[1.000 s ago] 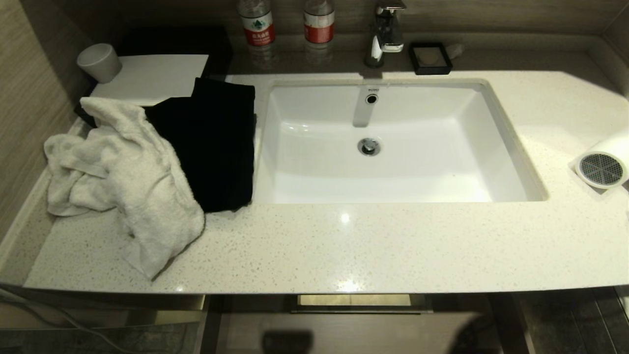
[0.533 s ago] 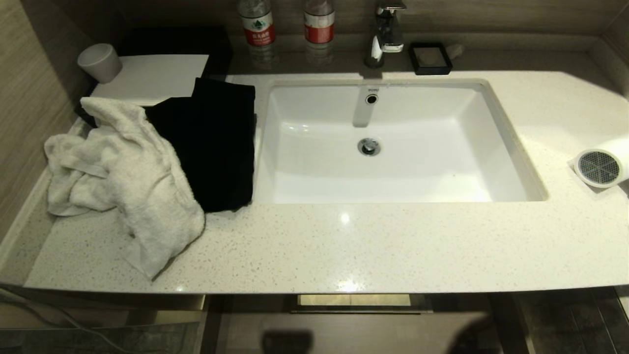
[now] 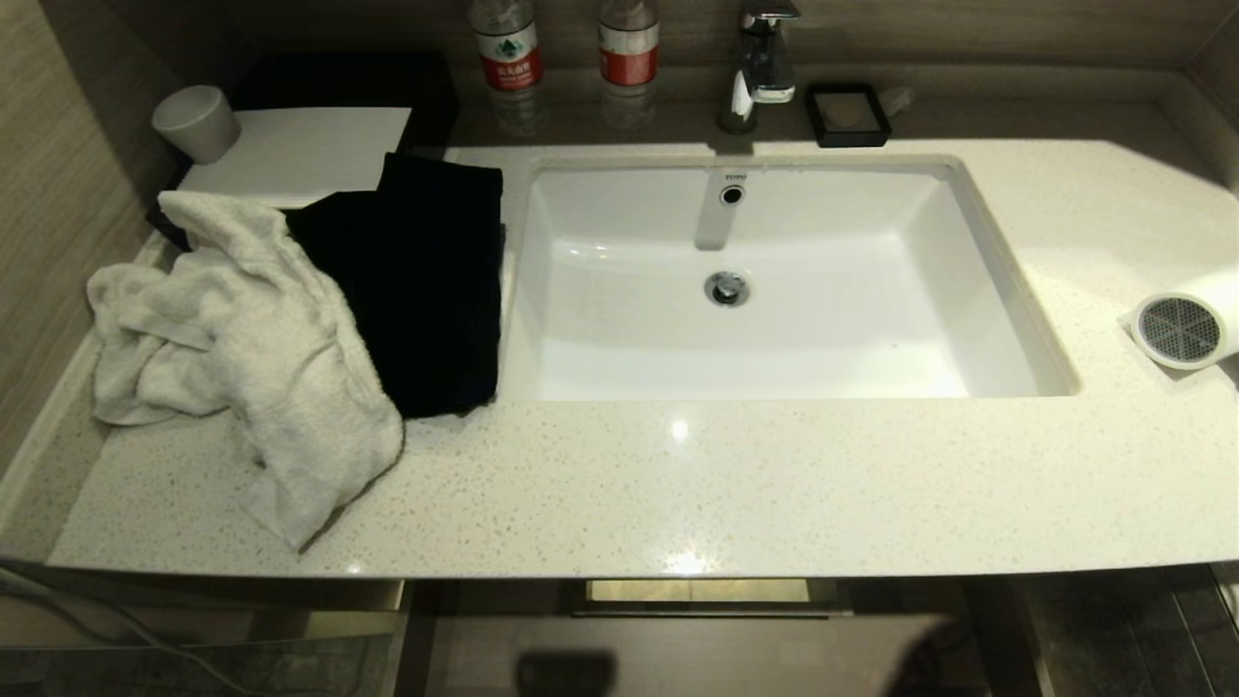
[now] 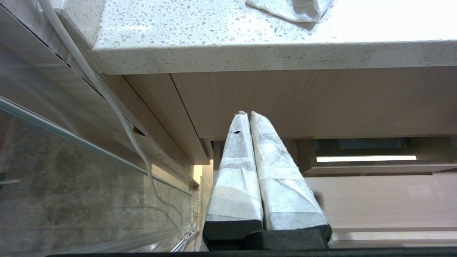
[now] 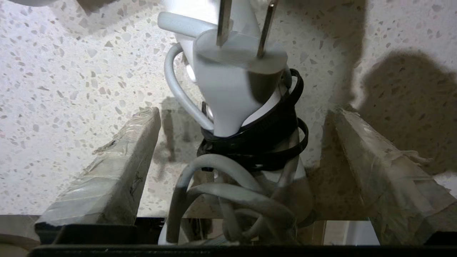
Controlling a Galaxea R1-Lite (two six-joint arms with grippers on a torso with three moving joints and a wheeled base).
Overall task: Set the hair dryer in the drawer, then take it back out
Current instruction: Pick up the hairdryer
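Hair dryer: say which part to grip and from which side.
Grip the cord bundle where the black tie cinches it below the plug. The open right gripper already straddles it from above the countertop; close there. The barrel looks too wide.

The counter (image 3: 774, 484) is off-white stone speckled with fine grey flecks. The sink (image 3: 997, 290) is plain glossy white. At the left lie a cream-white towel (image 3: 242, 358) and a solid black cloth (image 3: 426, 290). The hair dryer (image 3: 1186, 324) at the right edge is white with a grey mesh grille; its white cord (image 5: 228, 200) is bound by black ties (image 5: 264, 142). The far bottles (image 3: 505, 44) carry red-and-white labels.
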